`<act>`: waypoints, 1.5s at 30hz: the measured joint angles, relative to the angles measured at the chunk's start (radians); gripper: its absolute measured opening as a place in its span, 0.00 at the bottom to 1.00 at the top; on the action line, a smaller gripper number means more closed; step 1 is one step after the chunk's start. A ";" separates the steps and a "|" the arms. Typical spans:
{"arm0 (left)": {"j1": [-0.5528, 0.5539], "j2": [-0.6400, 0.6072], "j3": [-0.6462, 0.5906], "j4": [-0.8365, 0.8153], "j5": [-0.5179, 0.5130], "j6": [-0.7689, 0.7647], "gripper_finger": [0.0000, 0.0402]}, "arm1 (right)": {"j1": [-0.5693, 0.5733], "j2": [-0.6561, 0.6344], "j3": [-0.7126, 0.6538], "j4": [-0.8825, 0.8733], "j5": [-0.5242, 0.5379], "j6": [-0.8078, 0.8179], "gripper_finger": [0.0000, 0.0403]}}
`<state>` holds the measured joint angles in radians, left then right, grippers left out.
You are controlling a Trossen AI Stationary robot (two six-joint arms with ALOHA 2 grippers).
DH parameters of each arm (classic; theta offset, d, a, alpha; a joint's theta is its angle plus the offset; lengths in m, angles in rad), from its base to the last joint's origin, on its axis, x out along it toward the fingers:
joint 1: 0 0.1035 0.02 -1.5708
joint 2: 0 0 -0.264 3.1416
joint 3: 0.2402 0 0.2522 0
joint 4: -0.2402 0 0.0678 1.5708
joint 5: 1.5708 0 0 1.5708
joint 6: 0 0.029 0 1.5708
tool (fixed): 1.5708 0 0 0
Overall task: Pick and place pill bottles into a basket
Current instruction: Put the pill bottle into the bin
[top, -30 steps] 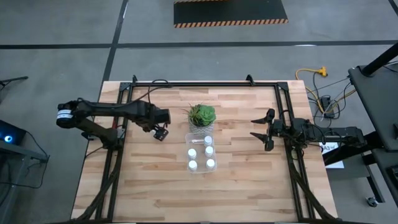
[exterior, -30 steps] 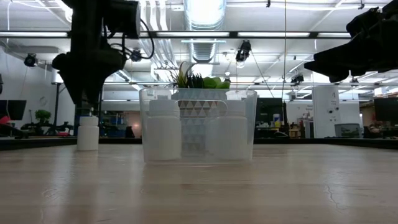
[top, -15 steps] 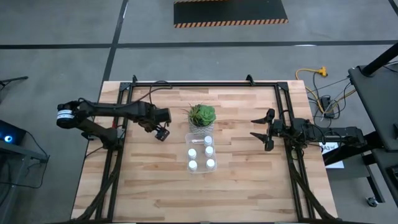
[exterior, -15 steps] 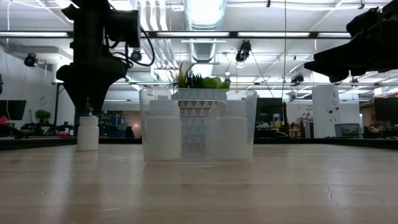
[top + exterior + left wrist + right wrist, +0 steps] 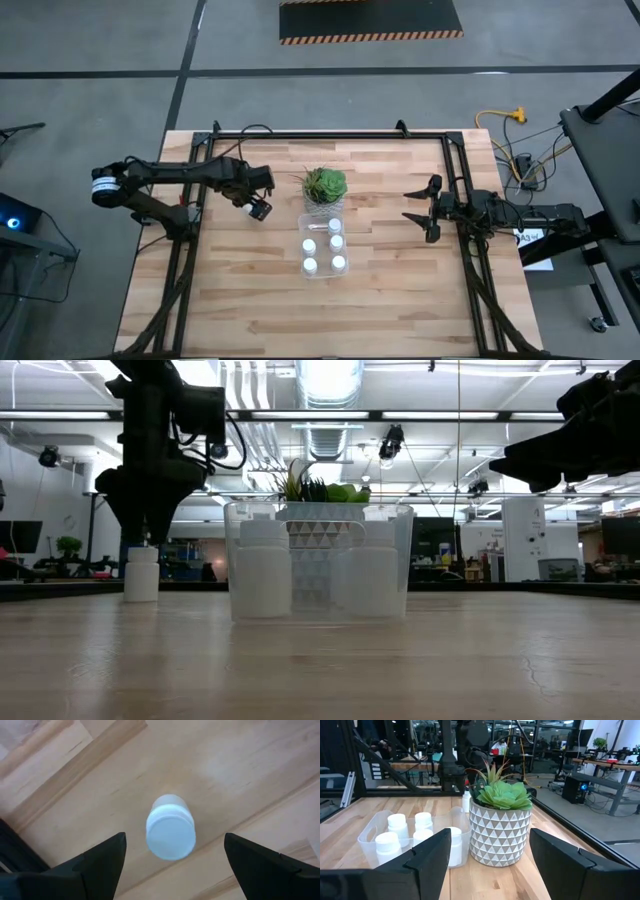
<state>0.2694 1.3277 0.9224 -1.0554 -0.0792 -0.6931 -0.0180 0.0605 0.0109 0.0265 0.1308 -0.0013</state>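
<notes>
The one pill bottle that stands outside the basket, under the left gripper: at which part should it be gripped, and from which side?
Probably from straight above. The pill bottle stands upright on the table, and the open left gripper is still above it, so closing the fingers across the round body just below the cap looks best.

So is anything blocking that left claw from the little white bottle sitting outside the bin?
Nothing visible does. The left gripper hangs open right above the lone pill bottle, with only air between its fingers and the cap. The plant and the basket sit off to the side, and the right gripper waits far across the table.
</notes>
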 joint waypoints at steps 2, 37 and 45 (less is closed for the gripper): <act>0.005 0.000 0.000 0.000 0.000 0.003 0.79 | 0.000 0.000 0.000 0.000 0.000 -0.001 0.65; 0.011 0.001 -0.057 0.048 0.043 0.019 0.53 | 0.000 0.000 0.000 0.000 0.000 -0.001 0.65; 0.011 0.001 -0.036 0.018 0.049 0.019 0.30 | 0.000 0.000 0.000 0.000 0.000 0.000 0.65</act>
<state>0.2802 1.3285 0.8863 -1.0378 -0.0303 -0.6743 -0.0179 0.0605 0.0109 0.0265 0.1309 -0.0013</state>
